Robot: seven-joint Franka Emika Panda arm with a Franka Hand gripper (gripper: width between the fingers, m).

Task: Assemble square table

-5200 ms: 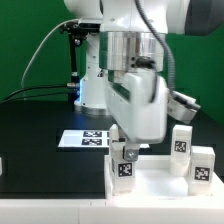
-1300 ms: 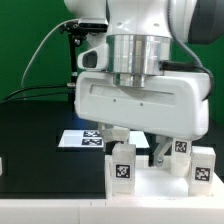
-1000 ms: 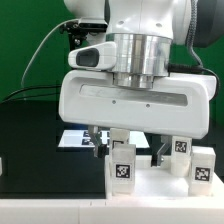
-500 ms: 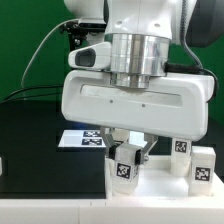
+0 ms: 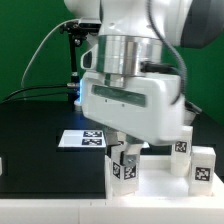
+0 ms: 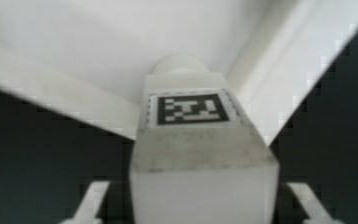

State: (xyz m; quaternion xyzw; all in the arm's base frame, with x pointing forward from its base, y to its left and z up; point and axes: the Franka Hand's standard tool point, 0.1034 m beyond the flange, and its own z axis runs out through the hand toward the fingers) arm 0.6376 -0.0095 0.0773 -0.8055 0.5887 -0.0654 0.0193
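The white square tabletop (image 5: pixel 157 186) lies at the front of the exterior view's right. A white tagged leg (image 5: pixel 123 168) stands upright on its near left corner. My gripper (image 5: pixel 123 158) comes down from above, with its jaws on either side of this leg's top, and looks shut on it. In the wrist view the leg (image 6: pixel 197 130) fills the middle with its tag facing the camera. My gripper (image 6: pixel 197 205) straddles it, and a pale finger (image 6: pixel 98 200) shows on each side. The tabletop's edge (image 6: pixel 87 70) runs behind it.
Two more tagged legs (image 5: pixel 182 142) (image 5: pixel 203 166) stand on the exterior view's right, by the tabletop. The marker board (image 5: pixel 84 138) lies on the black table behind the held leg. The robot base (image 5: pixel 92 92) stands behind that, with a green backdrop beyond.
The fingers closed in on the leg from either side. The hand has since turned about its vertical axis, from broadside to angled, while staying over the same leg.
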